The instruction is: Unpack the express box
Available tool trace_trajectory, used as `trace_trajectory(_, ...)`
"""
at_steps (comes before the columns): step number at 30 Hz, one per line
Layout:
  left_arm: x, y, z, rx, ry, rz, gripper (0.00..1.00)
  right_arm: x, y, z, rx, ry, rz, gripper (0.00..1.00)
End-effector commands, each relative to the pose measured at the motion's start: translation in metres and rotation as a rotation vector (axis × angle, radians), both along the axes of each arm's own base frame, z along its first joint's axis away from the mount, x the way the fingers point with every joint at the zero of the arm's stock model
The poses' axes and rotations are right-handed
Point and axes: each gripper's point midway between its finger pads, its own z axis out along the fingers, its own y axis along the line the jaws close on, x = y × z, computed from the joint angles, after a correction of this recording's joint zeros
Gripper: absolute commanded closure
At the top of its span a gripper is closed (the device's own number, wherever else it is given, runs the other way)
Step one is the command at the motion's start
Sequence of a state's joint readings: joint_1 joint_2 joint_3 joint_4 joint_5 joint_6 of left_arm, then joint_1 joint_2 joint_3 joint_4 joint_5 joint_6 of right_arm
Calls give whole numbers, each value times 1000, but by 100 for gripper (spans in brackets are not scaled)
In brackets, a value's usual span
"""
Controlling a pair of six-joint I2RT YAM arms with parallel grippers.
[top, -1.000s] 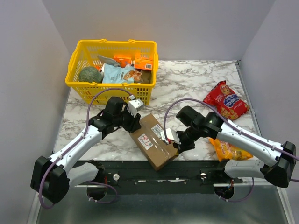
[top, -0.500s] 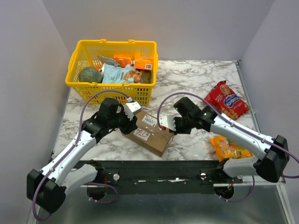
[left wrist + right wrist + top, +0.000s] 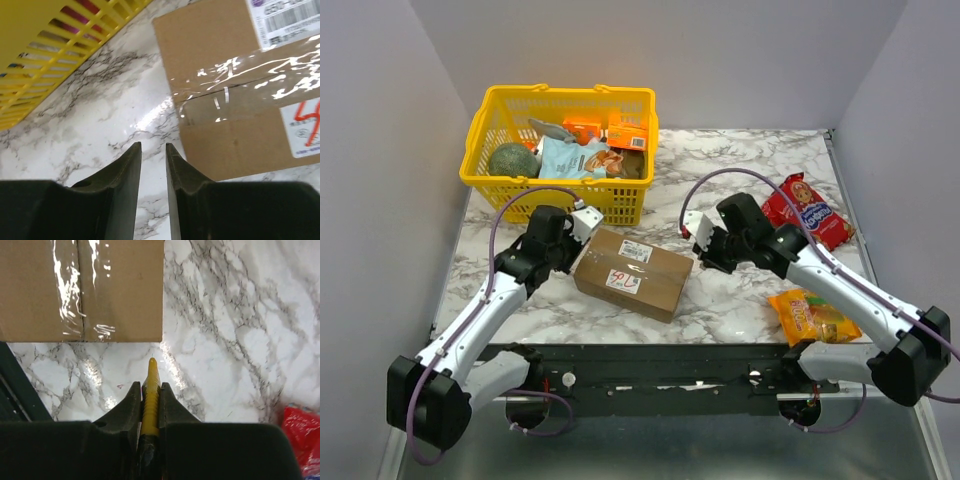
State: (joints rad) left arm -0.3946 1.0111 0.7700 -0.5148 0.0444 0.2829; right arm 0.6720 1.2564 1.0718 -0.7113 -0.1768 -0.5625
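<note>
The express box [image 3: 633, 273], a brown corrugated carton, lies flat on the marble surface [image 3: 740, 160] around the middle of its near half, just in front of the yellow basket [image 3: 495, 190]. Its top carries a white printed label [image 3: 638, 252], a white sticker with red scribble [image 3: 623, 282] and a strip of glossy clear tape [image 3: 240, 75] along the seam. The left jaws are parted by only a thin slit and hold nothing; they hang over bare marble just beside the box's left end. The right jaws are clamped on a slim yellow tool [image 3: 151, 390], whose tip stops just short of the box's right end. 1 second ago the box sat skewed at the near edge with both jaws against it; it now lies farther in, and its long side runs closer to parallel with that edge.
</note>
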Motion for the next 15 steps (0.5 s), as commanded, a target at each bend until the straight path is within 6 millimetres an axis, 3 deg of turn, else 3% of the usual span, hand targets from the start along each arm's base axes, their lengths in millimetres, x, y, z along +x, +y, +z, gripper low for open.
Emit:
trace_trajectory(1,9,38,-12,131,-22,114,66,-17,-17,-9,53,74,-142,100)
trace_trajectory(3,5,41,-25,163,4,98,66,-21,-21,-13,53,80,-145,100)
trace_trajectory(9,-11,19,-51,104,119,-35,66,-22,-20,-18,61,88,-144,100)
trace_trajectory(15,-29,-12,-51,18,184,-247,65,-10,-3,-18,104,109,-157,99)
